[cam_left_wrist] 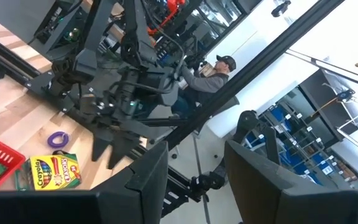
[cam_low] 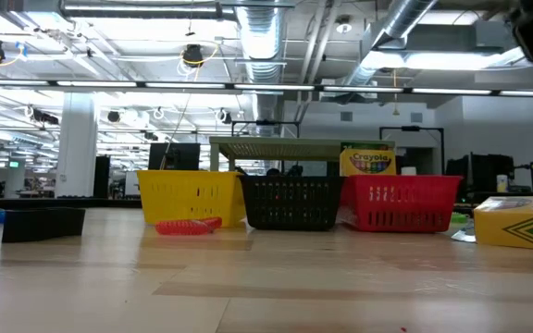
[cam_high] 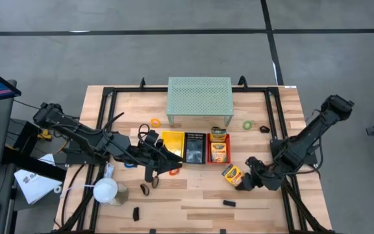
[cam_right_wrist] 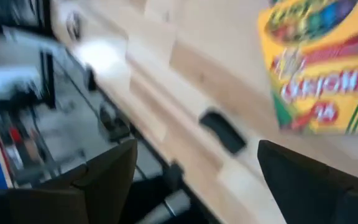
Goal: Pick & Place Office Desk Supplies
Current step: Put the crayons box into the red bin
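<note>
A yellow-green crayon box (cam_high: 232, 173) lies flat on the table, near the red basket's (cam_high: 209, 158) front right corner. My right gripper (cam_high: 244, 182) hovers just right of it, open wide and tipped down. In the right wrist view the crayon box (cam_right_wrist: 319, 68) and a black clip (cam_right_wrist: 222, 132) lie beyond the right gripper (cam_right_wrist: 197, 168). My left gripper (cam_high: 173, 160) hangs in front of the yellow basket (cam_high: 172, 142), pointing level toward the right. The left gripper (cam_left_wrist: 197, 168) is open with nothing between its fingers. A red ring (cam_high: 174, 171) lies below it.
Yellow, black (cam_high: 195, 147) and red baskets stand in a row mid-table, with crayon boxes (cam_high: 219, 149) in the red one. The green mesh shelf (cam_high: 200, 97) is behind them. A white lamp-like object (cam_high: 106, 190) is at the near left. Rings and clips lie scattered. A person (cam_left_wrist: 215, 70) sits beyond the table.
</note>
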Available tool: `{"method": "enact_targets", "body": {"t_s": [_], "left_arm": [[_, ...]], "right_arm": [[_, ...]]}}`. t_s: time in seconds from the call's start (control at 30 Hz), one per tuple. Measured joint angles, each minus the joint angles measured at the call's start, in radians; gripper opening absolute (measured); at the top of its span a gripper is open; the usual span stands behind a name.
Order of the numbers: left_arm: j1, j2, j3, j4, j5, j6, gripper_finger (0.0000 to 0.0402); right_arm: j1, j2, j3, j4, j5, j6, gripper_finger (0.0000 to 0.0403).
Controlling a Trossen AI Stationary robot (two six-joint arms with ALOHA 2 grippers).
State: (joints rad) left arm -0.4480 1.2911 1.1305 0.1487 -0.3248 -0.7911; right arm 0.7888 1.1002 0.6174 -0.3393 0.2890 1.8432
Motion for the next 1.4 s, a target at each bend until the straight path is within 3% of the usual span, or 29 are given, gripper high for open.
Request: {"method": "enact_targets", "body": {"t_s": [0.23,0.57,1.13,1.23,1.4], "left_arm": [[0.0,0.0,0.0,0.0,0.02,0.001,0.0154],[0.0,0.0,0.0,0.006,0.025,0.0,0.0154],[0.0,0.0,0.0,0.084,0.021,-0.002,0.0154],[0.0,0.0,0.0,0.09,0.021,-0.002,0.0154],[0.0,0.0,0.0,0.101,0.022,-0.012,0.0154]], "right_arm": [[0.031,-0.042,-0.099,-0.024,0.053,0.092,0.0325],[-0.008,-0.125,-0.18,-0.146,0.097,0.07,0.0325],[-0.146,-0.102,-0.341,0.111,0.009,-0.145,0.0325],[-0.155,-0.071,-0.382,0.254,-0.012,-0.152,0.0325],[-0.146,0.011,-0.389,0.332,-0.027,-0.167,0.0324]]}}
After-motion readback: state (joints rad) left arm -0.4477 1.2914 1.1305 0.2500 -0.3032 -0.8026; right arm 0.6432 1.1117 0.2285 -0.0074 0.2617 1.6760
